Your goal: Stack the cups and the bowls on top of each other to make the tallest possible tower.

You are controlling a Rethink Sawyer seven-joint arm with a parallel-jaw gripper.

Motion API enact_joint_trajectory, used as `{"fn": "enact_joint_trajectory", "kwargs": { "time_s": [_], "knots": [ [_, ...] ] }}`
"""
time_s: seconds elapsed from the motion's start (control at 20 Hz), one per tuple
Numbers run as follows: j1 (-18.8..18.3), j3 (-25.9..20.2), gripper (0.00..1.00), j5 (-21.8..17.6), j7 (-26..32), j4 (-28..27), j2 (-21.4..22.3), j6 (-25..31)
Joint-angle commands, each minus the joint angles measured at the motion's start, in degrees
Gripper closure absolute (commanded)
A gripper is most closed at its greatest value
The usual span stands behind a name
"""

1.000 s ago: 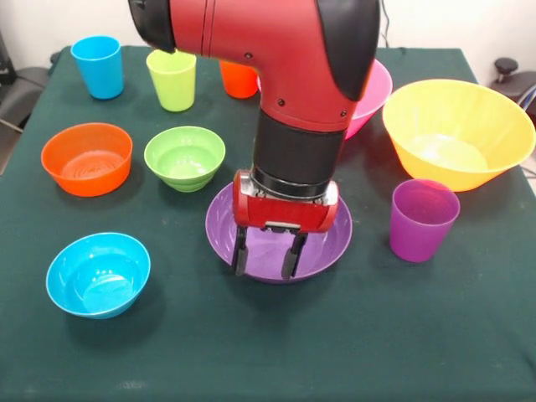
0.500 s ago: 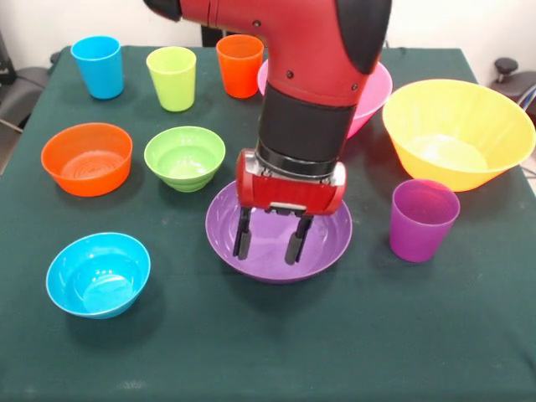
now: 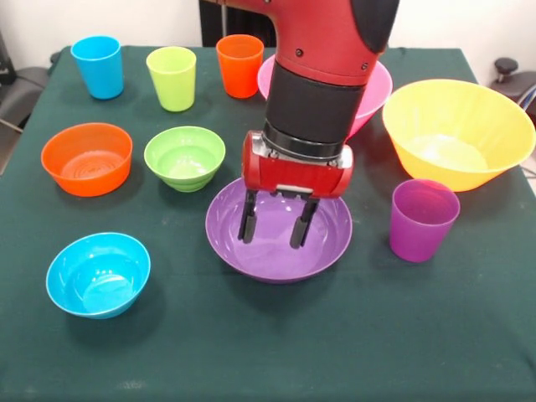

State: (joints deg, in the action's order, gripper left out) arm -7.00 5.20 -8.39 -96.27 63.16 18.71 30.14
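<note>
Gripper [image 3: 275,229] spread, empty, hanging over purple bowl [image 3: 327,247]. Bowl looks light, stiff, slick plastic; probably best to pinch its rim, not the curved wall.

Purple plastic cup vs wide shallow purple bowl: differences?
The purple plastic cup is taller than wide; the wide shallow purple bowl is low and broad. The open gripper hangs over the bowl; nothing is over the cup. Both are purple, upright and empty.

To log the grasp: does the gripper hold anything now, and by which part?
Nothing is held. The gripper hangs open over the purple bowl, its jaws empty.
</note>
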Motion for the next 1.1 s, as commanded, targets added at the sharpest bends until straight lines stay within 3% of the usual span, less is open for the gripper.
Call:
{"fn": "enact_joint_trajectory", "kwargs": {
  "time_s": [0.05,0.5,1.1],
  "knots": [
    [0.05,-3.83,0.00,0.45,-9.42,10.57,-0.47,-4.46],
    [0.05,-3.56,0.00,0.78,-10.23,11.21,-3.18,-9.64],
    [1.59,-2.99,0.00,4.06,-10.57,1.82,-13.50,-14.34]
  ]
}}
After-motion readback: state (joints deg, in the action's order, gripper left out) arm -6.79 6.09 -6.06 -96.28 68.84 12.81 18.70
